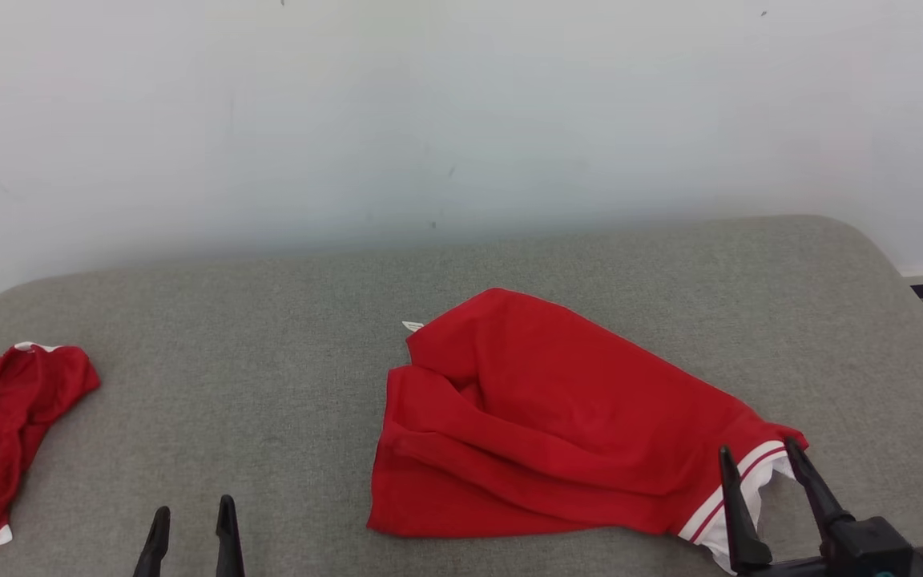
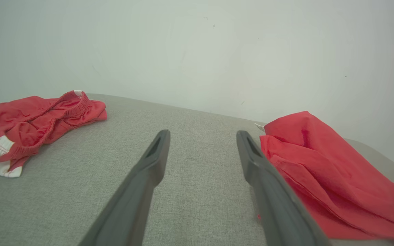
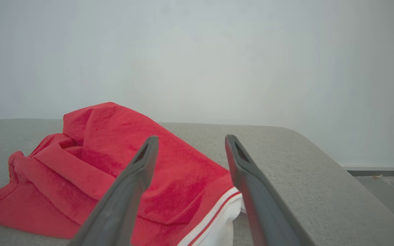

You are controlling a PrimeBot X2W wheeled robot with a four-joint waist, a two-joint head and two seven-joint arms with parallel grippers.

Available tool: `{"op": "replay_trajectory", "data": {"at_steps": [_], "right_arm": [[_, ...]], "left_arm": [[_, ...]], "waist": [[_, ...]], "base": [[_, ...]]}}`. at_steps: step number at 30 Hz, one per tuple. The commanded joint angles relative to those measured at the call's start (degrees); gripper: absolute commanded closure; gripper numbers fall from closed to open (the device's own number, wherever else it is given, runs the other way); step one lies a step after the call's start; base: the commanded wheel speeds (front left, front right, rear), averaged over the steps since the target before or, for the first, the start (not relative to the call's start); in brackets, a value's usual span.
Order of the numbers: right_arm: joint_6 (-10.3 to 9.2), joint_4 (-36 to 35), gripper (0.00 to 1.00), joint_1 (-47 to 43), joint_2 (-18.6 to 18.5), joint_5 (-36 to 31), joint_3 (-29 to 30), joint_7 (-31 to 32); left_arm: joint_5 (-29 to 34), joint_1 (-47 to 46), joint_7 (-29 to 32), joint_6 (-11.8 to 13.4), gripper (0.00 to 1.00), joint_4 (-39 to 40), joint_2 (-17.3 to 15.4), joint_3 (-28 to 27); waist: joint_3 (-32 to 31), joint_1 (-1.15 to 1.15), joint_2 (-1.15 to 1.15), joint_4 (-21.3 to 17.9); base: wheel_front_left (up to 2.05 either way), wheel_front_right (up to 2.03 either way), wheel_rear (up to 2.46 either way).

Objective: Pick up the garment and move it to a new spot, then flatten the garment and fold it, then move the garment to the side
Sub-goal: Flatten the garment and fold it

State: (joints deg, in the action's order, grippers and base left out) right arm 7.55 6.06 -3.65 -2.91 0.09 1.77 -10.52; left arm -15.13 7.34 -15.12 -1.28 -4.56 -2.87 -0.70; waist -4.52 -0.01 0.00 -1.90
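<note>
Long, tapered matte-dark jaws, slotted near the tips; blocky black wrist housing.

The head camera looked forward and down from the near edge of the grey fabric surface toward the white wall. Each wrist camera sat low and close, sighting along the left hand or the right hand. All three views shared the red garment.

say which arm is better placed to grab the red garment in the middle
Right. The right jaws stand open at the garment's white-striped hem, which shows between its fingers in the right wrist view. The left jaws, also open, are over bare cushion, apart from the garment's left edge.
</note>
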Motion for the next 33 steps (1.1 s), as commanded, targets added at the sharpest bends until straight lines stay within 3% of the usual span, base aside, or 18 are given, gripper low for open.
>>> {"op": "replay_trajectory", "data": {"at_steps": [1,10,17,29,33], "right_arm": [[-0.13,-0.1,0.0,-0.6,0.0,0.5,-0.6,-0.8],[-0.13,1.1,0.0,-0.8,0.0,1.6,-2.9,-1.3],[-0.13,1.5,0.0,0.1,0.0,2.4,-3.4,-0.9],[-0.13,1.5,0.0,2.6,0.0,3.7,-5.2,-0.6],[-0.13,1.6,0.0,2.8,0.0,3.8,-5.3,-0.7]], "left_arm": [[0.5,0.7,0.0,0.2,0.0,0.2,0.0,-0.1],[0.4,0.8,0.0,-0.2,0.0,-0.9,0.0,1.3],[0.9,-6.9,0.6,-2.8,0.0,-8.0,-0.2,4.3],[-6.4,-29.5,17.7,-4.9,0.0,-29.7,-1.4,4.6],[-7.3,-32.7,20.6,-5.1,0.0,-32.9,-2.0,4.7]], "waist": [[-0.3,0.01,0.0,-0.1],[-0.7,0.01,0.0,-1.7],[0.5,0.01,0.0,-4.1],[5.2,0.01,0.0,-11.5],[6.1,0.01,0.0,-12.9]], "base": [[0.0,0.0,0.0],[0.0,0.0,0.0],[0.0,0.0,0.0],[0.0,0.0,0.0],[0.0,0.0,0.0]]}}
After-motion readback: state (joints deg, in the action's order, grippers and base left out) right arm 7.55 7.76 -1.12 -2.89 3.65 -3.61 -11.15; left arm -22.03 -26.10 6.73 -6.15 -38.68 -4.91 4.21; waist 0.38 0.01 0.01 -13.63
